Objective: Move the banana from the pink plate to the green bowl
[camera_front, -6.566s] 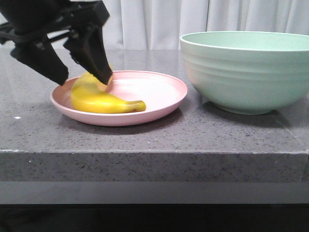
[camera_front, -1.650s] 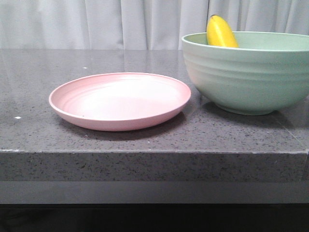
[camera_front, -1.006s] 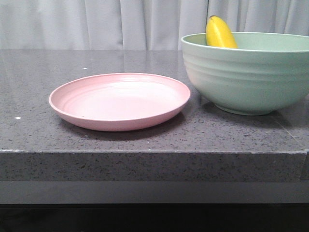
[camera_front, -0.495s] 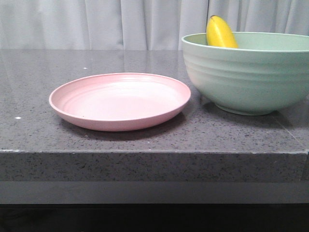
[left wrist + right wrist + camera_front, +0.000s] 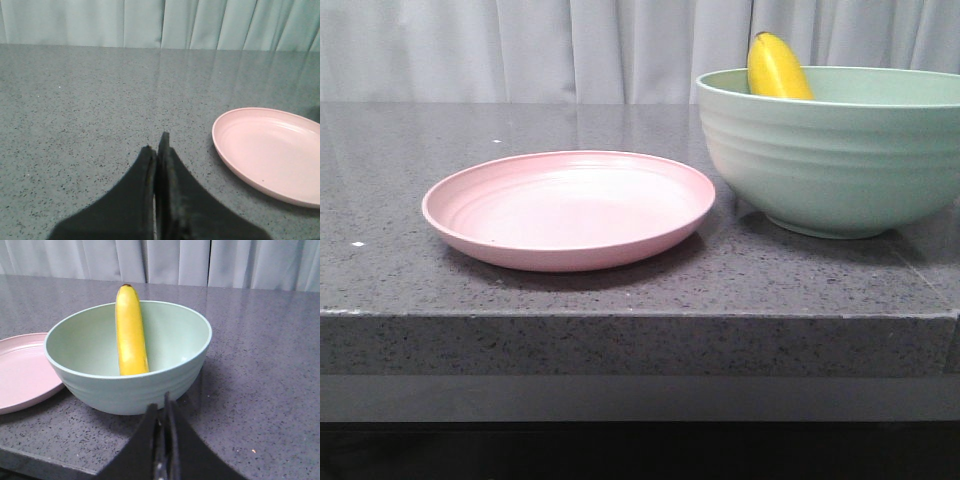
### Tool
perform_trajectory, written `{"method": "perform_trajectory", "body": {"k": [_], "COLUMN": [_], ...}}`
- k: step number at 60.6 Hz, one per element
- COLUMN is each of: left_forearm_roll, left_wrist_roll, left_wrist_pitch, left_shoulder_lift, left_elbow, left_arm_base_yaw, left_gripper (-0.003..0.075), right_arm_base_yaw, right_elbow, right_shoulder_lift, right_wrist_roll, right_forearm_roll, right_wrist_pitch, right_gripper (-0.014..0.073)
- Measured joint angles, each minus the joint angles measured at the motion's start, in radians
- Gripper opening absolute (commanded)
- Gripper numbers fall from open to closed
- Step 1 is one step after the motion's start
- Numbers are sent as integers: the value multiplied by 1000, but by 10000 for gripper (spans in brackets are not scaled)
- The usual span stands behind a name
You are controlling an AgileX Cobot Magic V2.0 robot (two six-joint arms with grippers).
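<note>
The yellow banana (image 5: 777, 68) stands on end inside the pale green bowl (image 5: 830, 160), leaning on its far wall with its tip above the rim. It also shows in the right wrist view (image 5: 130, 332), in the bowl (image 5: 165, 385). The pink plate (image 5: 570, 207) lies empty left of the bowl; it also shows in the left wrist view (image 5: 270, 152) and the right wrist view (image 5: 22, 370). My left gripper (image 5: 158, 145) is shut and empty, over bare countertop beside the plate. My right gripper (image 5: 162, 405) is shut and empty, just short of the bowl's near side. Neither gripper shows in the front view.
A dark grey speckled stone countertop (image 5: 620, 290) carries both dishes, its front edge close to the camera. A pale curtain (image 5: 570, 50) hangs behind the table.
At the earliest frame a gripper was around the banana on the plate. Since then the banana has been moved into the bowl and the plate is now empty. Nothing on the countertop has moved in the last second.
</note>
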Motion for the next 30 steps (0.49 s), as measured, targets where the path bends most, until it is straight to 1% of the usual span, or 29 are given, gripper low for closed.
{"method": "perform_trajectory", "body": {"k": [7, 13, 22, 30], "left_forearm_roll": [-15, -18, -18, -21], "left_wrist_roll": [41, 49, 49, 49], "left_wrist_pitch": [-48, -68, -70, -90], "left_shoulder_lift": [-28, -114, -255, -265], "left_elbow": [55, 120, 220, 291], "left_arm_base_yaw": [2, 32, 133, 207], "left_gripper": [-20, -20, -20, -20], "right_arm_base_yaw": [0, 0, 0, 0], "right_elbow": [0, 0, 0, 0], "right_shoulder_lift": [0, 0, 0, 0], "right_wrist_roll": [0, 0, 0, 0], "right_forearm_roll": [0, 0, 0, 0], "right_wrist_pitch": [0, 0, 0, 0], "right_gripper": [-57, -57, -57, -57]}}
